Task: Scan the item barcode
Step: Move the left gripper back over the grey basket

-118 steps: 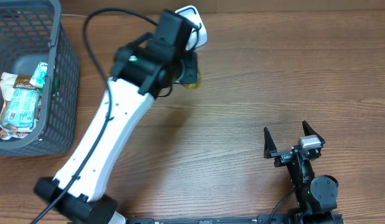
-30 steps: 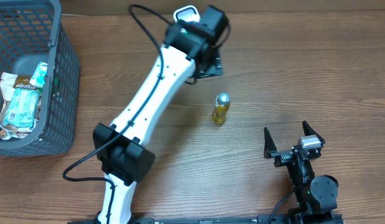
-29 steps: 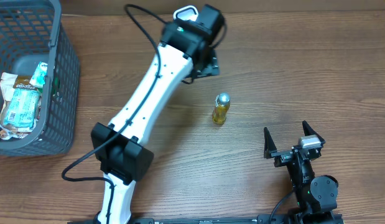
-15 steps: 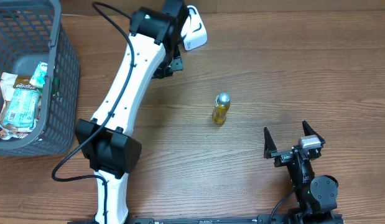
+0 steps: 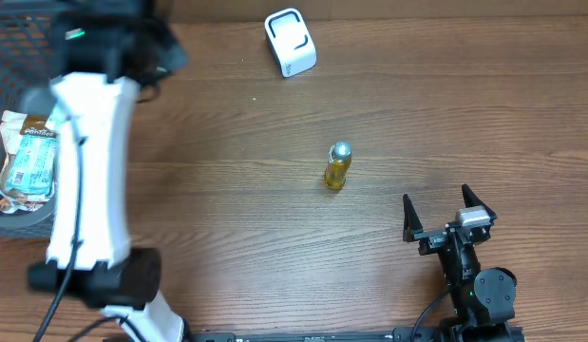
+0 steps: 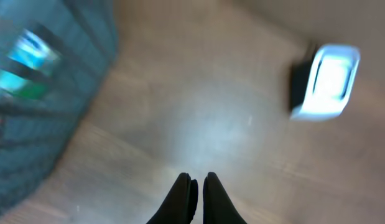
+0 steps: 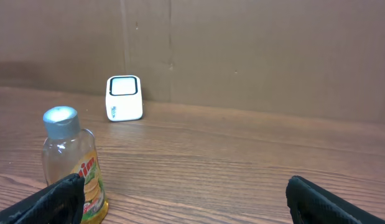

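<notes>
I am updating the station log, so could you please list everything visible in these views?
table: one, brown wood, under everything
basket: one, dark grey mesh, far left of the table
snack packets: at least two, pale green and brown, inside the basket
scanner: one, white, top centre of the table
bottle: one, yellow with a silver cap, upright mid-table
left arm: one, white and black, at the left beside the basket, blurred
left gripper: one, black, shut and empty, above bare table
right gripper: one, black, open and empty, lower right
</notes>
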### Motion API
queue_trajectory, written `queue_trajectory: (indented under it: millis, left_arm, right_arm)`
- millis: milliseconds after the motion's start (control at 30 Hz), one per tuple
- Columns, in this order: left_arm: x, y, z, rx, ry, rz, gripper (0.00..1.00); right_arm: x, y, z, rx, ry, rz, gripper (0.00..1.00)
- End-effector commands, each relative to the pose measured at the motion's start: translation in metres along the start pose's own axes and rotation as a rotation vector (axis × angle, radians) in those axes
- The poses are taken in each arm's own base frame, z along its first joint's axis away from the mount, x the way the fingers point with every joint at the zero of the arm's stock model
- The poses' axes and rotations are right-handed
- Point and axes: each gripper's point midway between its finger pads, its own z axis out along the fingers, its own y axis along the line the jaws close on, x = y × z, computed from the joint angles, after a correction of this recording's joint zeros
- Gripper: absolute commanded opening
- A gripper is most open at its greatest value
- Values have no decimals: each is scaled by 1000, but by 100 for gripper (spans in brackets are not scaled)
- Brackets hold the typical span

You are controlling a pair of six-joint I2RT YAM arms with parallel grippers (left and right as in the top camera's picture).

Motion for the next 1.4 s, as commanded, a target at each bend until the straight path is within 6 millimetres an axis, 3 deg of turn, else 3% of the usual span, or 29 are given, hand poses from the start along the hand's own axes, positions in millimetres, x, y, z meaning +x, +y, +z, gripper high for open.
queue_trajectory:
  millis: [0,67,133,233,267,367,467,667,800,967,1200,1367]
  left_arm:
    - [-35,31,-30,0,-127,-69,4]
    - [-50,51,-31,-22,-159,-118,6]
    - [-61,74,-31,-55,-181,-166,20]
    - [-73,111,-25,-112,-190,-236,29]
    - [-75,119,-24,-126,-189,-250,38]
    - [-79,141,-23,-161,-190,-285,77]
    - [-82,158,-24,-189,-192,-283,99]
    - [-87,191,-15,-253,-171,-214,100]
    - [-85,204,3,-281,-117,-180,100]
    - [-76,217,39,-310,-11,-89,100]
    - [-59,211,105,-223,152,39,100]
    - [-38,223,152,-234,270,70,100]
  right_arm:
    - [3,-2,0,12,2,-4,100]
    - [3,-2,0,12,2,-4,100]
    - [3,-2,0,12,2,-4,100]
    - [3,-2,0,12,2,-4,100]
    - [3,-2,0,12,2,-4,100]
    - [3,-2,0,12,2,-4,100]
    - [3,-2,0,12,2,-4,100]
    - [3,-2,0,12,2,-4,100]
    - [3,-2,0,12,2,-4,100]
    - [3,-2,0,12,2,-4,100]
    - [3,-2,0,12,2,-4,100]
    - [3,-2,0,12,2,-4,100]
